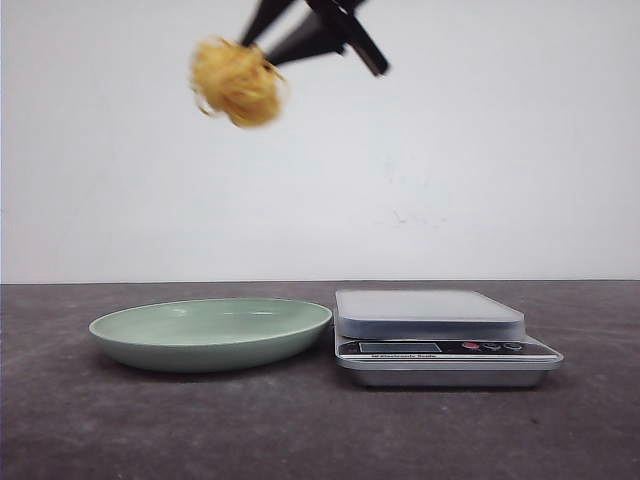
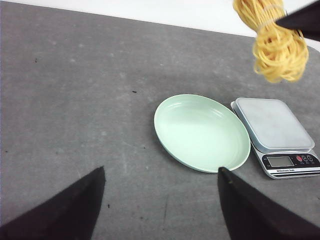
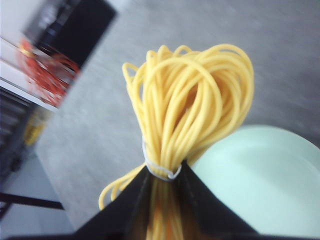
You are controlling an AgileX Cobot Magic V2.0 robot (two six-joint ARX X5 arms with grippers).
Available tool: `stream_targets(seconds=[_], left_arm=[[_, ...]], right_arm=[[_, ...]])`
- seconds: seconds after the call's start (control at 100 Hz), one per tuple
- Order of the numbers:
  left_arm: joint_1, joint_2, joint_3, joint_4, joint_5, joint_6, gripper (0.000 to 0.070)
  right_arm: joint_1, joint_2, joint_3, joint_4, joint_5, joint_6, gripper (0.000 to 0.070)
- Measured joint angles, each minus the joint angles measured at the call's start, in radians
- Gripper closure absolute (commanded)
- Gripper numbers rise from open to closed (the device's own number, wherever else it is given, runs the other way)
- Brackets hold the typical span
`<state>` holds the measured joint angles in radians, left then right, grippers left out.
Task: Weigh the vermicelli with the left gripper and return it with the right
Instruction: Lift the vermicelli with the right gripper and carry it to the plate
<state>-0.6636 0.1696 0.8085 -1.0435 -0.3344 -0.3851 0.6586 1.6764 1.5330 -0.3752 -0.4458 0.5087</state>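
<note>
- R gripper (image 3: 162,175) is pinching the vermicelli (image 1: 236,80) between its tips, high above the plate (image 1: 210,333).
- L gripper (image 2: 160,192) is hanging wide apart, holding nothing.

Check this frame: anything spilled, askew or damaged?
Nothing stands out. The vermicelli hangs intact in the right gripper, high above the plate. Plate and scale sit level and bare on the table; no stray strands. The left gripper is open.
</note>
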Motion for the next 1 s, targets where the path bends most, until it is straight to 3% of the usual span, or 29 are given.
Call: stream_targets(seconds=[0.23, 0.83, 0.87, 0.96, 1.0], left_arm=[[0.000, 0.000, 0.000, 0.000, 0.000, 0.000, 0.0282], [0.000, 0.000, 0.000, -0.008, 0.000, 0.000, 0.0282], [0.000, 0.000, 0.000, -0.008, 0.000, 0.000, 0.0282], [0.000, 0.000, 0.000, -0.010, 0.000, 0.000, 0.0282], [0.000, 0.000, 0.000, -0.011, 0.000, 0.000, 0.0282]], right_arm=[[-0.001, 0.117, 0.001, 0.019, 0.002, 0.065, 0.0700], [0.010, 0.376, 0.000, -0.006, -0.019, 0.121, 0.0696], [0.012, 0.376, 0.000, -0.003, -0.019, 0.121, 0.0648], [0.016, 0.376, 0.000, 0.002, -0.018, 0.121, 0.0365], [0.016, 0.376, 0.000, 0.007, -0.019, 0.121, 0.0291]])
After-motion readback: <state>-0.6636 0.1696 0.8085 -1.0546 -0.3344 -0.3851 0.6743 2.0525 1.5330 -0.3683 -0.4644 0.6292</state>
